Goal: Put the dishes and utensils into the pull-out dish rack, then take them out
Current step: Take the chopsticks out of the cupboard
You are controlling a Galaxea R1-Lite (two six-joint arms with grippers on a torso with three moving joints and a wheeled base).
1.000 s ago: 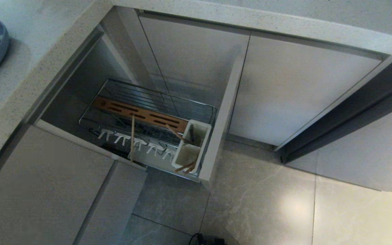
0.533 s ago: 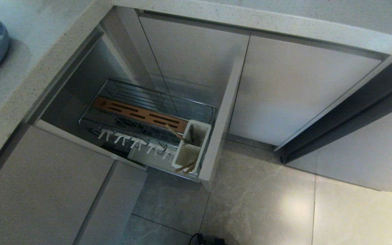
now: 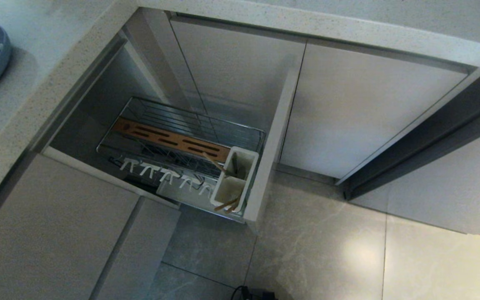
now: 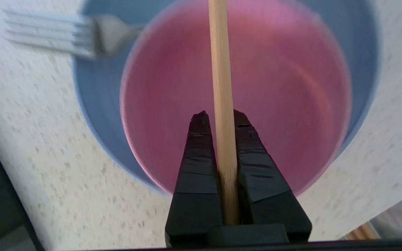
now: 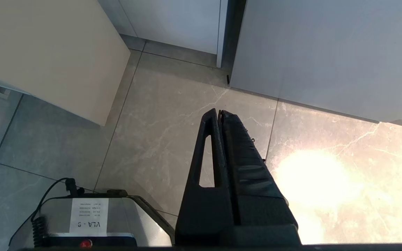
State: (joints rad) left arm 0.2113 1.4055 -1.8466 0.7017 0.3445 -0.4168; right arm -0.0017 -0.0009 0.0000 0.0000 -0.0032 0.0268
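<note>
Clamping one chopstick over the pink bowl, left gripper jaws; chopstick's far end cut off.

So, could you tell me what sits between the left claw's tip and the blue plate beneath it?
In the left wrist view, the pink bowl lies on the blue plate, under the left claw, which is shut on a chopstick pointing over the bowl.

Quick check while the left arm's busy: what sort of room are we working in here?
Most likely a home-style kitchen: a speckled countertop over beige cabinet doors, a pull-out dish rack with a utensil caddy, and tiled floor.
</note>
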